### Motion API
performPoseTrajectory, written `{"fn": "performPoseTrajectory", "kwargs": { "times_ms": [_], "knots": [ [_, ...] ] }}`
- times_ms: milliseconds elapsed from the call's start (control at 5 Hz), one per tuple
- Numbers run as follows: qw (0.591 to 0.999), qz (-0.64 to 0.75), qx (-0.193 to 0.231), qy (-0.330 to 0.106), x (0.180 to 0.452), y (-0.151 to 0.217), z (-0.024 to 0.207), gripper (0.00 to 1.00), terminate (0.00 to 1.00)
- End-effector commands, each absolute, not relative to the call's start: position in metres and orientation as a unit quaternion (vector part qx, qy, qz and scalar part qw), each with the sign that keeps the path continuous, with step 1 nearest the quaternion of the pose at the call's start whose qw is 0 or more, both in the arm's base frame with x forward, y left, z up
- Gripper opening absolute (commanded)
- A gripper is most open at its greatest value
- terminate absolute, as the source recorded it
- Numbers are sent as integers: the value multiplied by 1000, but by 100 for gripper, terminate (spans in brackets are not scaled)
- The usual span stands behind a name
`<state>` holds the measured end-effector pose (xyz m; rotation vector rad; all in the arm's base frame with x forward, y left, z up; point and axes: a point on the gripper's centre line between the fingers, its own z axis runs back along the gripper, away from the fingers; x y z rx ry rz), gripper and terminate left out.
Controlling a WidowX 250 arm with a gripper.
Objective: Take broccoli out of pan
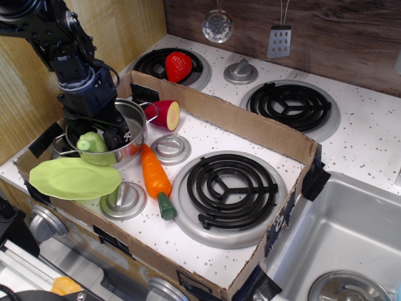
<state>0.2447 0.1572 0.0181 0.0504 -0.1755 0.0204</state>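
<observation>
Your gripper [95, 139] is down at the near-left rim of the pan [135, 119], and the jaws are still open by the broccoli [92, 143]. One black finger sits on its right side; the other's hidden behind the toy; read the grasp as not made yet.

Where the broccoli is: head and stub stem show at the pan's near-left edge, about level with the rim, half over it. Can't tell whether it's resting on the pan floor or against the wall. It's not out yet.

Progress, my read: approach still under way. Left to do: grasp it, raise it over the rim, carry it away, set it down, open up.

Things around it, so you pick a drop spot:
- lime plate [74, 177] just near of the pan, overlapping its near edge in view; closest landing place.
- carrot [155, 178] right of the pan, its top nearly touching the wall.
- purple-skinned cut veg [166, 115] by the far-right handle.
- cardboard wall [250, 128] boxes in the worktop [207, 248]; the strawberry [178, 66] lies beyond it on the far burner.

Watch: the pan's light & its wire handle is close, so a drag on the rim could shift or tip it.
</observation>
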Motion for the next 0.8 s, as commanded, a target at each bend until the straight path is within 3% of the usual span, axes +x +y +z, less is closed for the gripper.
{"fn": "performPoseTrajectory", "kwargs": {
  "times_ms": [0,600],
  "knots": [
    [995,16,23,-92,248,152,21,0,0],
    [996,-10,29,-89,270,150,42,0,0]
  ]
}}
